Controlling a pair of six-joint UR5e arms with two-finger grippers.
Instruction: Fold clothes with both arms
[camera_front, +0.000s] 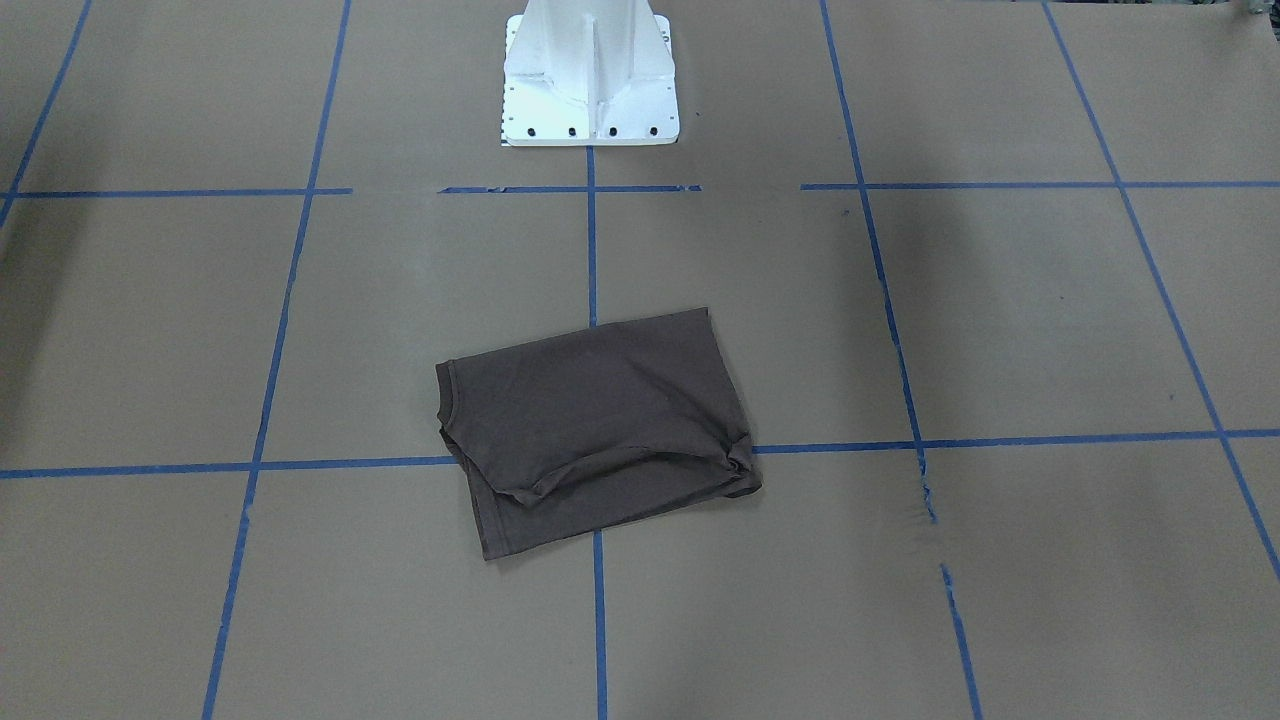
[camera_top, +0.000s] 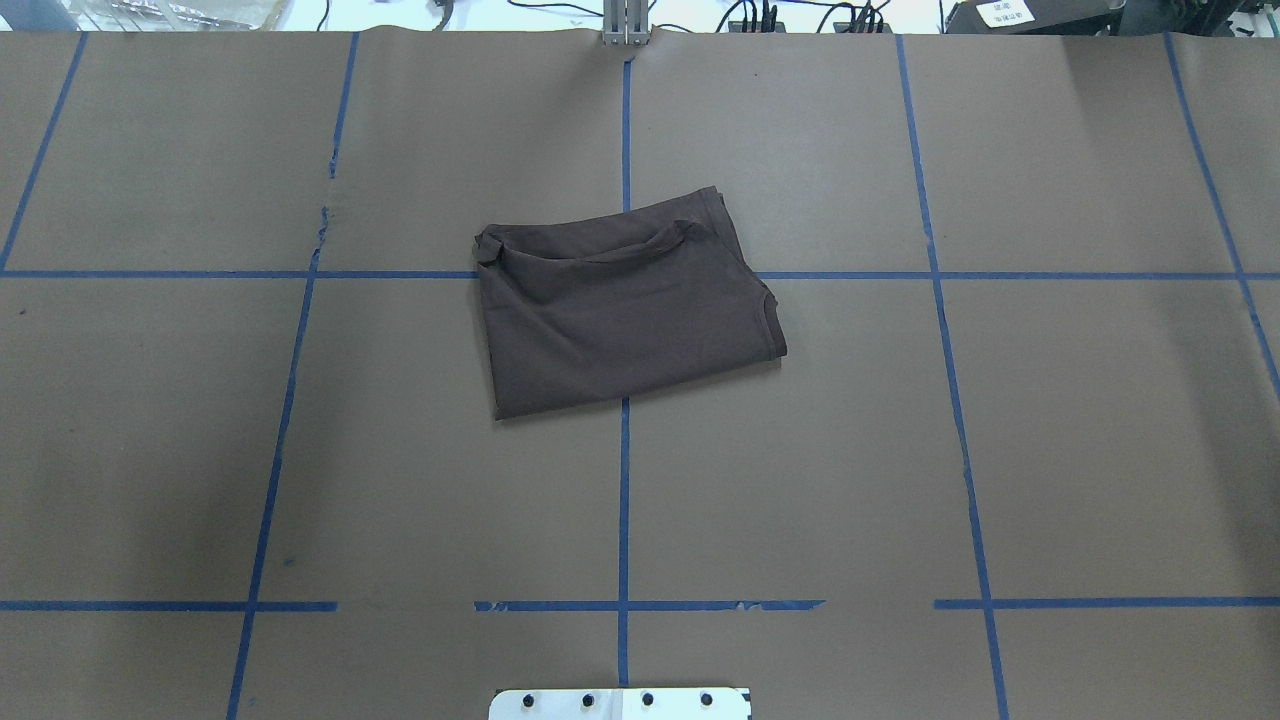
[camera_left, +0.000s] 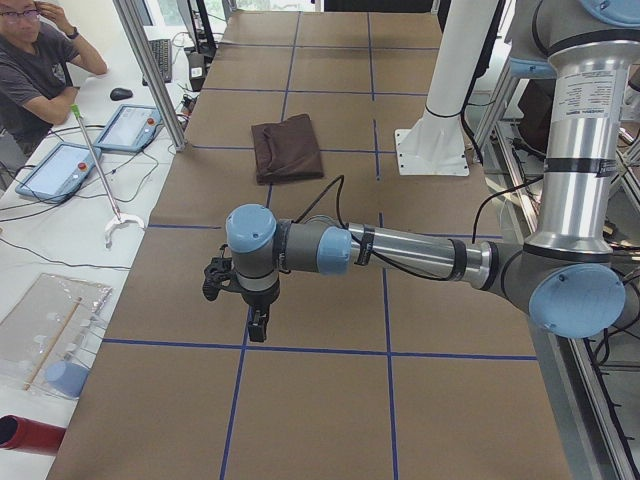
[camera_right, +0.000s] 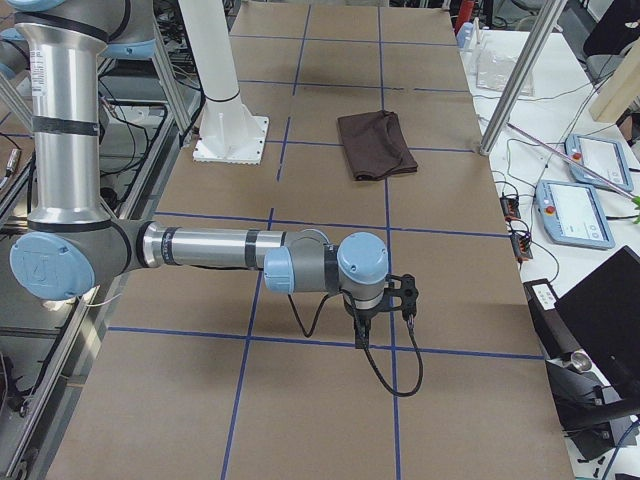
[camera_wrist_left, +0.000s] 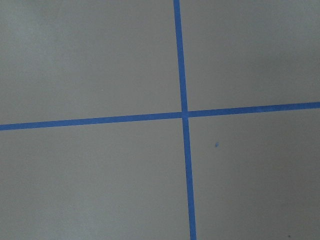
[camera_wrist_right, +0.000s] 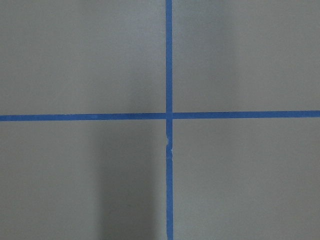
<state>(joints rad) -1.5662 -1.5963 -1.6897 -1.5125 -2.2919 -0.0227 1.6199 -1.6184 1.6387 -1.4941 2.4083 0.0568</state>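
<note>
The folded T-shirt (camera_top: 625, 310) lies flat mid-surface (camera_top: 1050, 450) across a blue tape crossing (camera_top: 623, 480). In the overhead view its long axis runs nearly 9 to 3 o'clock, tipped slightly toward 2, with the collar edge (camera_top: 772, 312) facing 3 o'clock. The left arm (camera_left: 400, 245) and right arm (camera_right: 200, 245) hang low well apart from it, and I cannot tell whether the left fingers (camera_left: 258, 325) or right fingers (camera_right: 360, 335) are clenched or released.
</note>
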